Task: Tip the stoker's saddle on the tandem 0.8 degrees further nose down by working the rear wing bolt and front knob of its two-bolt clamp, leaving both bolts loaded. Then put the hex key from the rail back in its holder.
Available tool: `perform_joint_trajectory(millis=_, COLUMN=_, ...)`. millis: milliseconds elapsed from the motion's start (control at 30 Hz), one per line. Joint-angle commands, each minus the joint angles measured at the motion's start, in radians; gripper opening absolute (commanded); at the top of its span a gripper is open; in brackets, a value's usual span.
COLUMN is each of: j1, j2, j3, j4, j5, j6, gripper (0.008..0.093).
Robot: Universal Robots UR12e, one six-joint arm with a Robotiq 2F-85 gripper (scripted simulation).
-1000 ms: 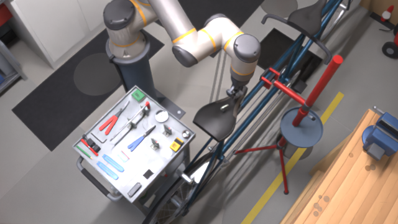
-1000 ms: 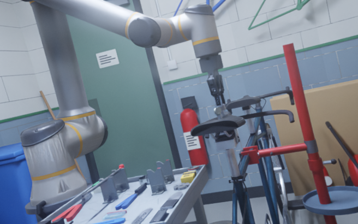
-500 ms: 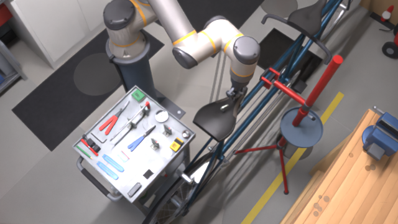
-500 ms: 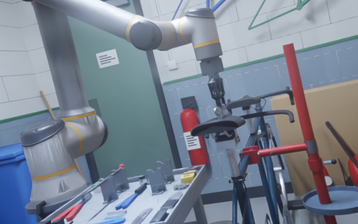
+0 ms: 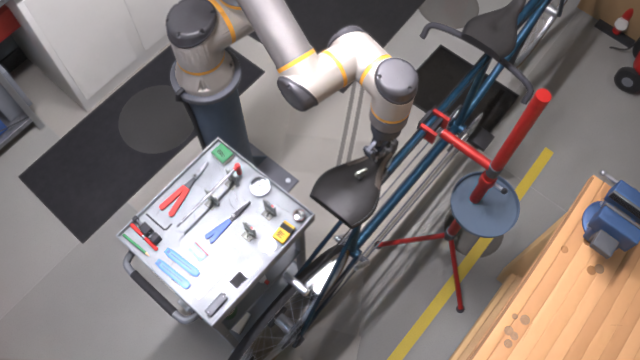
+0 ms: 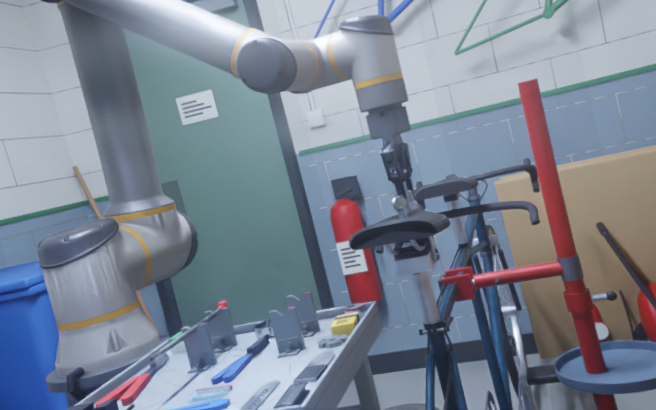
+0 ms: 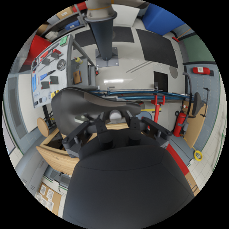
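Observation:
My gripper (image 7: 115,120) is open and holds nothing, hanging straight down over the nose end of the stoker's saddle (image 5: 347,192), with a round silver knob (image 7: 115,115) between its fingers. From the second side camera the gripper (image 6: 400,187) stands just above that knob (image 6: 398,202) at the top of the black saddle (image 6: 400,229). The saddle sits on a grey clamp and seatpost (image 6: 417,265) of the blue tandem (image 5: 400,165). The rear wing bolt and the hex key on the rail are hidden under the saddle.
Behind the bike a red fire extinguisher (image 6: 352,250) hangs on the blue-tiled wall. A red repair stand (image 5: 492,165) clamps the frame on the right. The tool cart (image 5: 215,230) stands left of the saddle, and a wooden bench with a blue vise (image 5: 612,215) lies far right.

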Motion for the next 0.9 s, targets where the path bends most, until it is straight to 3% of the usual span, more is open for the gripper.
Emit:
perform_joint_trajectory(millis=0, j1=0.000, j2=0.000, j3=-0.001, j4=0.000, j5=0.000, j6=0.000, gripper=0.0540)
perform_joint_trajectory(millis=200, j1=0.000, j2=0.000, j3=-0.001, j4=0.000, j5=0.000, j6=0.000, gripper=0.0540)
perform_joint_trajectory(millis=867, j1=0.000, j2=0.000, j3=-0.001, j4=0.000, j5=0.000, j6=0.000, gripper=0.0140)
